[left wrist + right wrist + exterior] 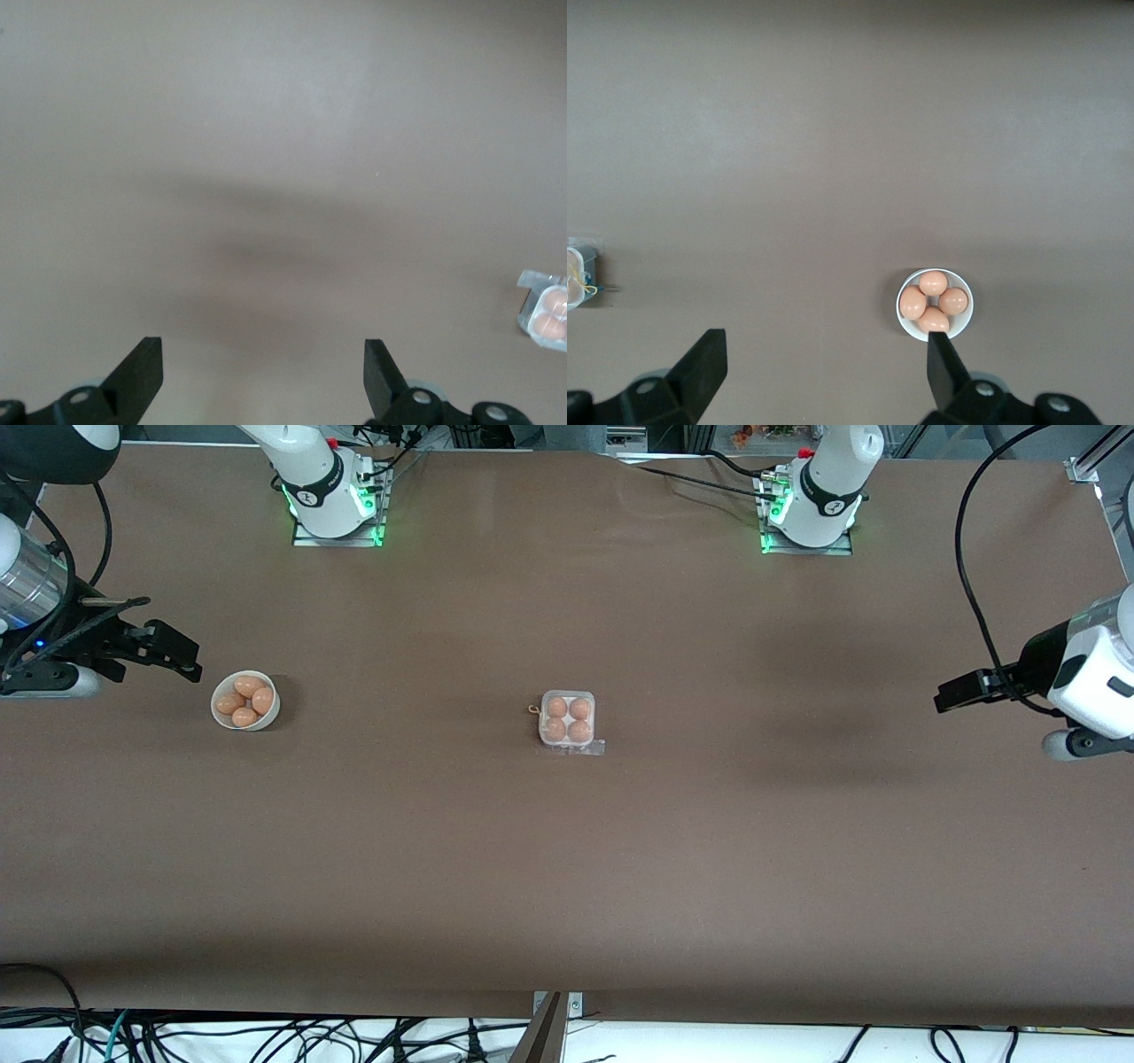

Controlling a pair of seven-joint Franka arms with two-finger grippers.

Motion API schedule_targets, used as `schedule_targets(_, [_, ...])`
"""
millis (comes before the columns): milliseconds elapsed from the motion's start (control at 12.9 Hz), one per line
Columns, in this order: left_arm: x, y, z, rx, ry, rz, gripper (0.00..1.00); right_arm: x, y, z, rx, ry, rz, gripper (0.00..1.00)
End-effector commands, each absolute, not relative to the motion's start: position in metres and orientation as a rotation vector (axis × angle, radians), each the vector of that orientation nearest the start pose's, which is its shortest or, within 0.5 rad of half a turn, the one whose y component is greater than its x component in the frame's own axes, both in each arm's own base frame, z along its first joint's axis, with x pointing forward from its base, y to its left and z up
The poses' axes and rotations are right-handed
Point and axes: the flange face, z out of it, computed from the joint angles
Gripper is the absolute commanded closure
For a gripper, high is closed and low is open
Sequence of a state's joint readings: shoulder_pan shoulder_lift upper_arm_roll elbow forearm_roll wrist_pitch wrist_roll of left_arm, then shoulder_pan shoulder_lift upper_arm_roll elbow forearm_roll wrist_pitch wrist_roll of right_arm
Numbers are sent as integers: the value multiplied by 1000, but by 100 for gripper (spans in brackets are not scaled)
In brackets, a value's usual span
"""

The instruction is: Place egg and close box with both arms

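The box (567, 720), a small clear carton, stands mid-table with a brown egg (556, 707) in each cell, and its lid looks down over them. Its edge shows in the left wrist view (547, 310) and in the right wrist view (578, 276). My right gripper (177, 660) is open and empty, in the air beside a white bowl (217, 707) at the right arm's end; its open jaws show in its wrist view (824, 350). My left gripper (952, 695) is open and empty over bare table at the left arm's end (263, 354).
The round white bowl (966, 301) holds several more brown eggs (932, 283), and the right gripper's one fingertip overlaps its rim in the right wrist view. Both arm bases (332, 505) stand along the table edge farthest from the front camera. Cables hang below the nearest edge.
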State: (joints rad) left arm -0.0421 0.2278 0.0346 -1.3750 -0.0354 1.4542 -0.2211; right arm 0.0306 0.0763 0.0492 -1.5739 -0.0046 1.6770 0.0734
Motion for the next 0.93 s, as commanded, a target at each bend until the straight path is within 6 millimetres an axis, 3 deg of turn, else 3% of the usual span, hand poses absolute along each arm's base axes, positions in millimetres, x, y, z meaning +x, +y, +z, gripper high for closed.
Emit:
schedule_targets(0, [579, 2, 575, -3065, -249, 232, 0, 584, 47, 592, -3150, -14, -52, 0])
schedule_targets(311, [564, -1, 569, -3082, -242, 204, 0, 584, 47, 592, -3150, -14, -52, 0])
schedule_targets(854, [552, -2, 581, -3107, -247, 127, 0, 583, 47, 592, -3150, -14, -47, 0])
